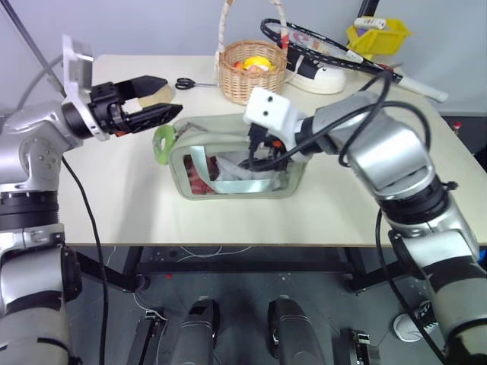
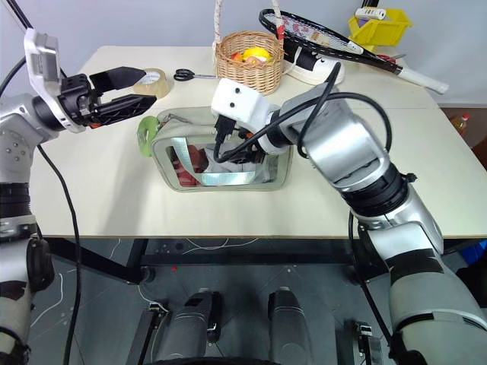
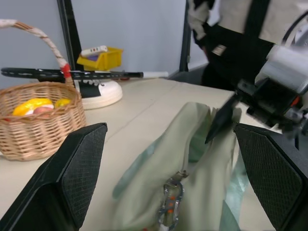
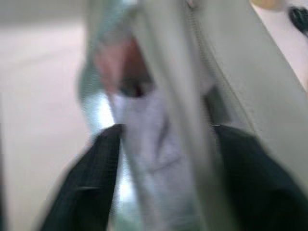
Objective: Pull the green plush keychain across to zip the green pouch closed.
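Observation:
The green pouch (image 1: 236, 171) lies on the table with its clear window facing me. The green plush keychain (image 1: 163, 143) hangs at the pouch's left end. My left gripper (image 1: 172, 97) hovers open just above and left of the keychain, touching nothing. In the left wrist view its fingers (image 3: 72, 173) stand wide apart, with the pouch's zipper pull (image 3: 169, 202) ahead between them. My right gripper (image 1: 265, 154) reaches down onto the pouch's top near its right end. The right wrist view shows its fingers (image 4: 86, 183) spread apart, straddling the pouch's top edge (image 4: 173, 120).
A wicker basket (image 1: 251, 72) with fruit stands behind the pouch. A tape roll (image 2: 152, 82) and scissors (image 1: 194, 84) lie at the back left. A racket (image 1: 327, 47), a white shoe (image 1: 316, 77) and a yellow bin (image 1: 377, 34) sit at the back right. A person (image 3: 231, 29) stands to my right.

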You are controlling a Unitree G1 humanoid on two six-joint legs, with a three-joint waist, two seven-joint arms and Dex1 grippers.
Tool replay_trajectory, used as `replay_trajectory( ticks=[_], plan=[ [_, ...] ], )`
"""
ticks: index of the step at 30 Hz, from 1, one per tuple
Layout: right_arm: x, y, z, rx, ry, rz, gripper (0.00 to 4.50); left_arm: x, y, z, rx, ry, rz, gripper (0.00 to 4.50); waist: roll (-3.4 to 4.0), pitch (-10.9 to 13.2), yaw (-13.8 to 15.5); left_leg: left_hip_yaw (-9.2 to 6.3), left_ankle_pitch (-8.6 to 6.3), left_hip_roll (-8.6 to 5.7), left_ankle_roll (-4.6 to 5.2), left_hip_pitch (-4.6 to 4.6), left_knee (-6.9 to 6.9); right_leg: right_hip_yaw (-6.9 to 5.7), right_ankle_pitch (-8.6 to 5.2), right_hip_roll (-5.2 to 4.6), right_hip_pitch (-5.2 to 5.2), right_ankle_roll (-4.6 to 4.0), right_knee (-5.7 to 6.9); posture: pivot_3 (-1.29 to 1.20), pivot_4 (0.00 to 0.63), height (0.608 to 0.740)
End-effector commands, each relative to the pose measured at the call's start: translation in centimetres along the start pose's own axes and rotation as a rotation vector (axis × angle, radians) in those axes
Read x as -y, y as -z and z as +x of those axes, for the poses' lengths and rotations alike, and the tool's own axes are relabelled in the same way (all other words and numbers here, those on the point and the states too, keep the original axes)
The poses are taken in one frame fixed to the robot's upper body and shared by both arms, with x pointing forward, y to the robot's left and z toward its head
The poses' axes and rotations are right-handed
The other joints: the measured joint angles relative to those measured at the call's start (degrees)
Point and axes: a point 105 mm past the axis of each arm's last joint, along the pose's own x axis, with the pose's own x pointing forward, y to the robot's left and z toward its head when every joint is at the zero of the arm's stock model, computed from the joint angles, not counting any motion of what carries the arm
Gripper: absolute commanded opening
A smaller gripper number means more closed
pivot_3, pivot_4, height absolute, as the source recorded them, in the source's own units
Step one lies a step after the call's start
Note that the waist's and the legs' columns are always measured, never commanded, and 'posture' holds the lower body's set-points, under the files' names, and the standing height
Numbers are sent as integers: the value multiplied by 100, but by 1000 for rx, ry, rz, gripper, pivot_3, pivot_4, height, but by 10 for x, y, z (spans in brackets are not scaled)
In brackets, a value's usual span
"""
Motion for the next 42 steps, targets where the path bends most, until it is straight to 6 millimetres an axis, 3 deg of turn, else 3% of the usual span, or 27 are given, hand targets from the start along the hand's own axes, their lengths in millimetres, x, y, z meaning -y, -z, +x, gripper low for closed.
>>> replay_trajectory(
  ticks=[1, 7, 14, 17, 22, 32, 42],
  plan=[
    [6, -20, -38, 99, 5, -50, 3620, 4, -7, -14, -43, -1, 50, 4500, 0, 0, 2, 0, 0, 0, 0, 0, 0, 0, 0, 0, 2, 0, -2, 0, 150, 644],
    [23, 3, -65, 69, 46, -73, 3620, 1, -1, -28, -82, -30, 38, 4500, 0, 0, 7, 1, -2, 1, 3, 4, -2, -3, -10, -4, 7, -18, -9, 0, 150, 644],
    [33, 44, -53, 8, 73, -61, 3620, -8, 12, -39, -100, -83, -6, 4500, 0, 0, 4, 2, -2, 3, 3, 2, -3, -2, -11, -10, 3, -21, -10, 0, 150, 644],
    [37, 56, -46, -21, 89, -66, 2790, -13, 19, -43, -110, -110, -25, 4500, 0, 0, 4, 2, -2, 6, 3, 2, -4, -1, -11, -9, 0, -22, -9, 0, 150, 644],
    [32, 50, -45, 4, 83, -60, 132, -15, 20, -47, -114, -125, -32, 4500, 0, 0, 11, 0, -3, 6, 2, -1, -2, -1, -12, -9, 0, -23, -10, 0, 150, 644],
    [13, 41, -49, -11, 50, -11, 51, -30, 33, -53, -120, -188, -81, 4500, 0, 0, 13, -5, -3, 6, 2, 0, -3, 0, -13, -11, -3, -25, -10, 0, 150, 644],
    [13, 45, -50, -20, 77, -23, 51, -45, 51, -36, -107, -203, -181, 4500, 0, 0, 64, -1, -3, 5, 2, -2, -1, -2, -14, -14, 0, -26, -10, 0, 150, 644]
  ],
)
